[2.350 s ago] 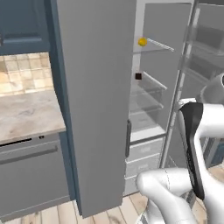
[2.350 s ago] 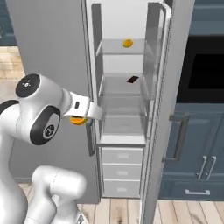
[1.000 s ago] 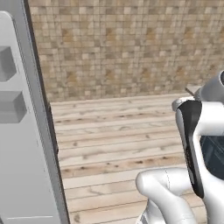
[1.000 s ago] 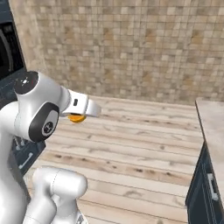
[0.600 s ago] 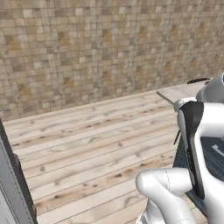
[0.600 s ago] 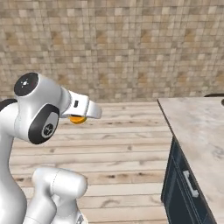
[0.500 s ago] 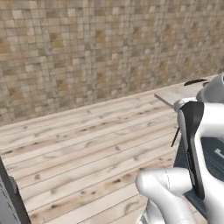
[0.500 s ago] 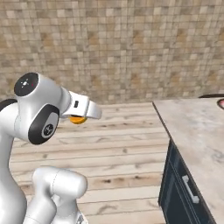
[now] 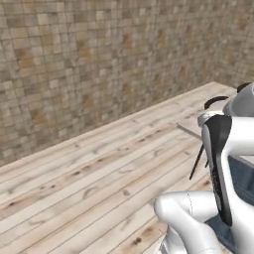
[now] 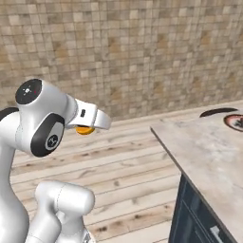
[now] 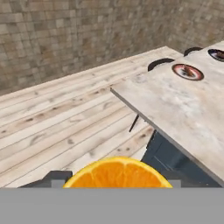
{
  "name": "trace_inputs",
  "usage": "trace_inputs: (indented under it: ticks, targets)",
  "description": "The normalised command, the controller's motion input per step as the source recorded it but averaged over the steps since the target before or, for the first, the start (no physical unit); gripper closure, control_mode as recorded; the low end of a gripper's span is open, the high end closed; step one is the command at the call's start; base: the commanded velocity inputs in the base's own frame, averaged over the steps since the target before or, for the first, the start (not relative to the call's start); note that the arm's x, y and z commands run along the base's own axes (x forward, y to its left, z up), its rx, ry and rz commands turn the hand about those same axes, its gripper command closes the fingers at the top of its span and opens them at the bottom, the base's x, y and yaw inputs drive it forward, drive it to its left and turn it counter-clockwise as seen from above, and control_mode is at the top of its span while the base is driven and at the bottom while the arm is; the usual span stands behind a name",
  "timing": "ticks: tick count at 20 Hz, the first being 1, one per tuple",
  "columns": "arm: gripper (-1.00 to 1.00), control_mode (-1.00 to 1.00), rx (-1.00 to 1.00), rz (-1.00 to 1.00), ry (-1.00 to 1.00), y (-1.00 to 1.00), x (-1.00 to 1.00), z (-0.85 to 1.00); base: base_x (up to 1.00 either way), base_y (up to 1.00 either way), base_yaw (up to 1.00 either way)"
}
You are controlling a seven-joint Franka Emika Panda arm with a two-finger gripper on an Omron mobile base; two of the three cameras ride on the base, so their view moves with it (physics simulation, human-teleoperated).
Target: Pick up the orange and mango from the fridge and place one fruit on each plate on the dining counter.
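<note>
- Here, left base view: plank floor running up to a tiled stone wall. The white arm rises at the lower right, its upper link upright and edged with a dark strip. Behind it, a thin pale edge of the table and a dark curved bar just above the arm's shoulder; what the bar belongs to is not clear.
- Right base view: the arm's round joint housing sits at the left, with the forearm reaching out to the right and slightly down. The orange peeks out under the white hand, held high above the floor and well apart from the table. Table top beige and marbled, dark blue base below. At the far right edge, one red-rimmed plate on the top.
- Hand view: the claw is clamped on the orange, which bulges up between the two dark finger tips. Ahead and to the right lies the table corner. On it, the red-rimmed plate, and further back a dark blue-rimmed plate, partly cut by the frame.
</note>
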Motion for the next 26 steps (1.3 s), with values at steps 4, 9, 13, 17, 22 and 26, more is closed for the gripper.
trace_inputs:
  ticks: [4, 9, 13, 17, 22, 26]
  targets:
    - [1.00, 1.00, 0.00, 0.00, 0.00, 0.00, 0.00, 0.00, 1.00, 0.47, -0.39]
    - [1.00, 1.00, 0.00, 0.00, 0.00, 0.00, 0.00, 0.00, 1.00, 0.53, -0.42]
    - [1.00, 1.00, 0.00, 0.00, 0.00, 0.00, 0.00, 0.00, 1.00, 0.61, -0.46]
    - [1.00, 1.00, 0.00, 0.00, 0.00, 0.00, 0.00, 0.00, 1.00, 0.71, -0.48]
    - [1.00, 1.00, 0.00, 0.00, 0.00, 0.00, 0.00, 0.00, 1.00, 0.75, -0.49]
    - [1.00, 1.00, 0.00, 0.00, 0.00, 0.00, 0.00, 0.00, 1.00, 0.74, -0.50]
